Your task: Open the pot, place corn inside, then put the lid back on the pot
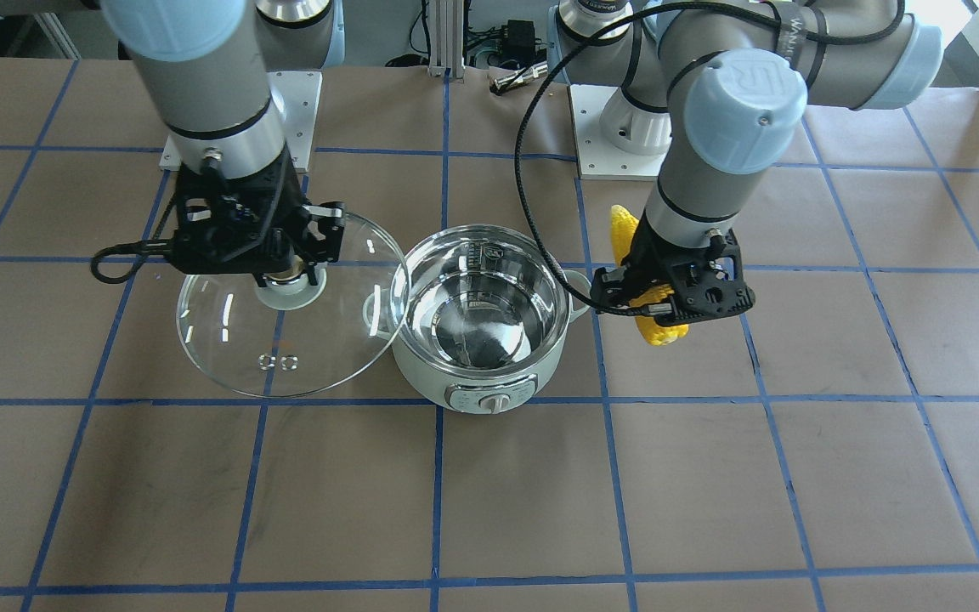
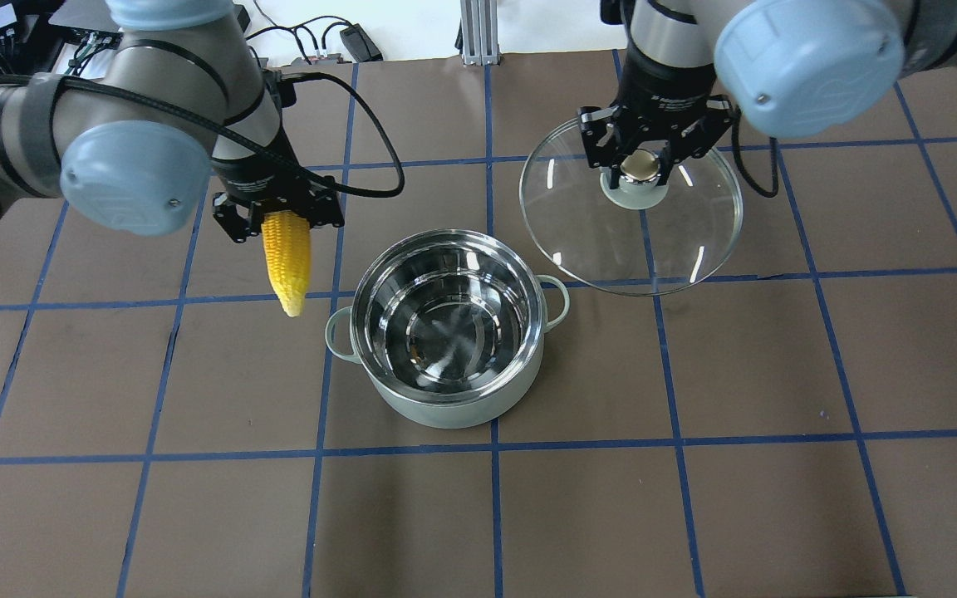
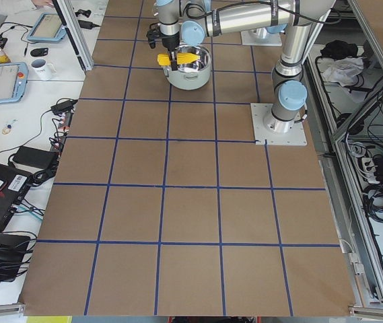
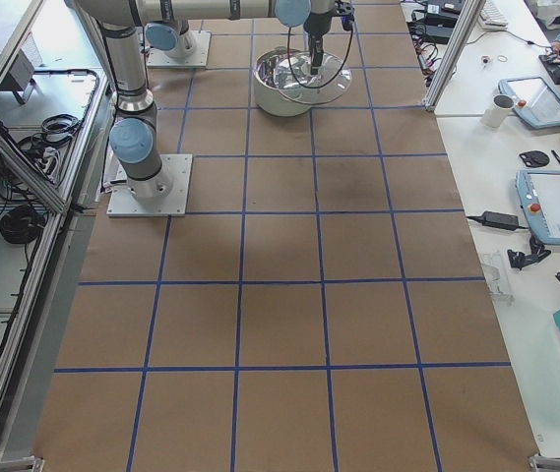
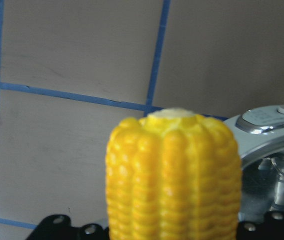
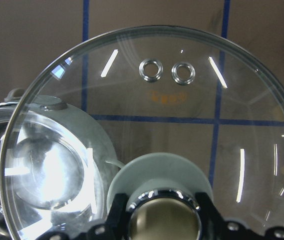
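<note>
Second step in hand beside the open pot point(image 2: 453, 411), with nothing yet in its steel bowl. To the pot's left, on the robot's own reckoning, clamped by its thick end in the left gripper point(image 2: 279, 223): the corn point(image 2: 287, 266), held clear of the table point(image 2: 694, 498), tapered tip pointing away from the fingers. Near the pot's rim, but not yet over the opening. To the pot's right and a little beyond it, pinched by the knob point(image 2: 639, 193) in the right gripper point(image 2: 643, 166): the glass lid point(image 2: 669, 241), held above the table. Laps the pot's handle in the overhead view, though apparently without touching.

Calls next, by the look of it, for a short sideways carry of the corn to above the middle of the pot. Then a descent into the bowl, with the fingers released only once low inside. Probably fits laid across the bottom, being shorter than the pot's width. Leaves the lid to go back last, centred over the rim before lowering.
</note>
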